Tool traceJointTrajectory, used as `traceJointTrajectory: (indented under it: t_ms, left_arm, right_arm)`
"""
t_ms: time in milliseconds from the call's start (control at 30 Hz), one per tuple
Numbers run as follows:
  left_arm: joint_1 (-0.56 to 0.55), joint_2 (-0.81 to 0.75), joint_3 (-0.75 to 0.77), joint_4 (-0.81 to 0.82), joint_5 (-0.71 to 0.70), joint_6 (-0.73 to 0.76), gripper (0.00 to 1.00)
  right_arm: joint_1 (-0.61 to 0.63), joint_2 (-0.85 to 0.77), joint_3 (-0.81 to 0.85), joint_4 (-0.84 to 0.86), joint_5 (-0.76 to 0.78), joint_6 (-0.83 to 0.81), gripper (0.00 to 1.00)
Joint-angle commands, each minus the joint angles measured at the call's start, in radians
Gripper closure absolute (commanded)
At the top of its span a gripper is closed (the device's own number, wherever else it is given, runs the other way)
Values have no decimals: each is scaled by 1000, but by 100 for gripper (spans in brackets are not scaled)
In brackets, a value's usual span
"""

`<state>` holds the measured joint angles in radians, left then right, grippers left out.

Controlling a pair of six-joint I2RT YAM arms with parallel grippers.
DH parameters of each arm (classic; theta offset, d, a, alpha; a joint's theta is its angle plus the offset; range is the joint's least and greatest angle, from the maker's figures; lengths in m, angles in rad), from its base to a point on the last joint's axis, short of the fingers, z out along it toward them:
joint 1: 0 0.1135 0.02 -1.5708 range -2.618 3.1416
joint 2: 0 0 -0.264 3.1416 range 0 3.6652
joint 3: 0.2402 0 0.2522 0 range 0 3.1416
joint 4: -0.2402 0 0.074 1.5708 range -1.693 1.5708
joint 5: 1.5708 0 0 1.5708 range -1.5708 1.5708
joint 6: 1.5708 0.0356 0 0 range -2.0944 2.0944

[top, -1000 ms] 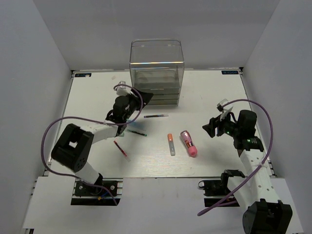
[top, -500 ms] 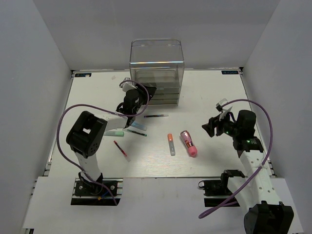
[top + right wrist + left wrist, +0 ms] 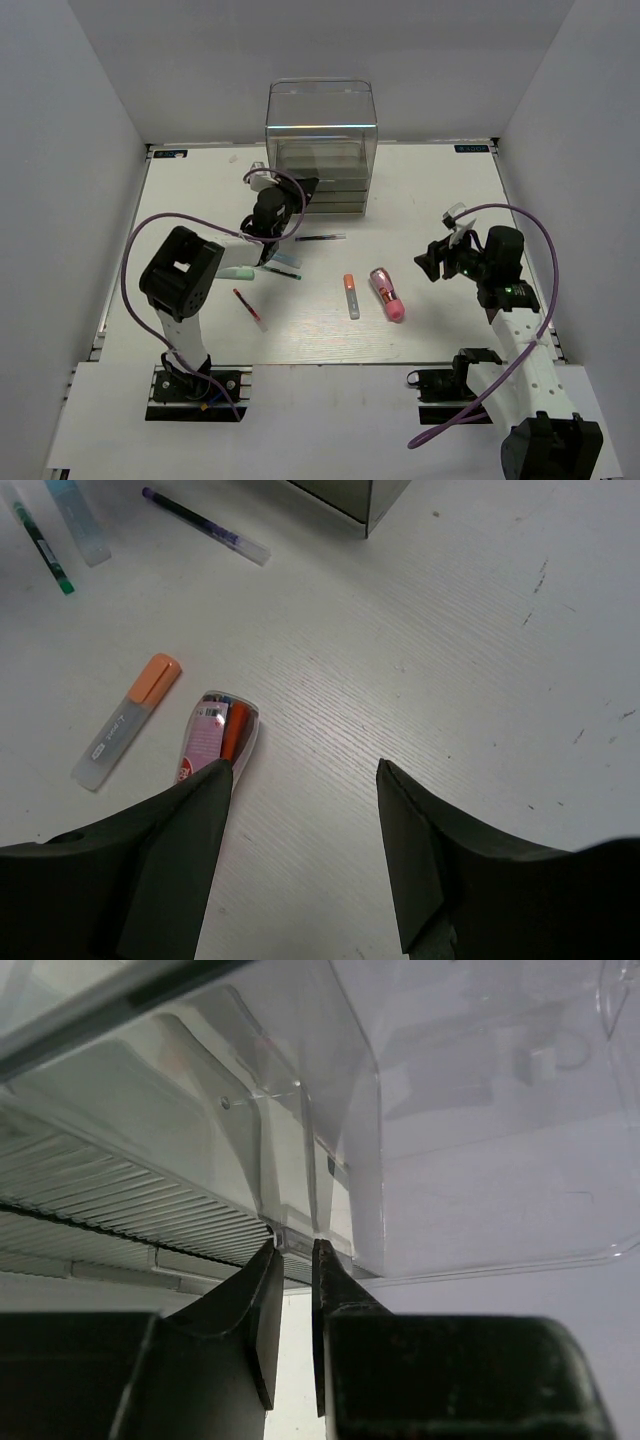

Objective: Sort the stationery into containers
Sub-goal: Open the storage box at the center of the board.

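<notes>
Pinching the lower edge of the clear plastic box's lid with the closed left gripper [image 3: 293, 1248], hovering the wide-open right gripper [image 3: 305, 770] above the table [image 3: 470, 630] beside the pink tube [image 3: 210, 735].

The left arm [image 3: 178, 283] and right arm [image 3: 520, 335] pair boxy black joints with white links; a purple cable [image 3: 500, 206] loops off each (fingers [image 3: 170, 860] matte black wedges).

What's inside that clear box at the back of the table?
Stacked grey drawers fill the box's lower part; above them it looks empty. What lies in the drawers cannot be seen through their cloudy fronts, and the left arm covers their left corner.
</notes>
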<state>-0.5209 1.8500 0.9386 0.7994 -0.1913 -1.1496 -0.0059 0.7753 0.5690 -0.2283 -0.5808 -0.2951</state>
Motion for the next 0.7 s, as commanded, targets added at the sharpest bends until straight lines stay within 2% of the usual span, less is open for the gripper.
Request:
traceJointTrajectory:
  t_ms: [0, 167, 367, 533, 667]
  left_arm:
    - [4, -32, -30, 79, -25, 28, 85]
    - [-5, -98, -113, 110, 30, 28, 90]
    - [-5, -225, -195, 121, 84, 48, 90]
    - [-5, -293, -186, 63, 131, 70, 90]
    - [4, -314, -153, 40, 156, 79, 90]
  right_arm:
    - [4, 5, -9, 37, 2, -1, 35]
    - [4, 10, -12, 32, -16, -13, 35]
    - [41, 10, -23, 7, -95, -61, 36]
    - [70, 57, -9, -45, -139, -101, 36]
    - [118, 123, 34, -95, -116, -122, 29]
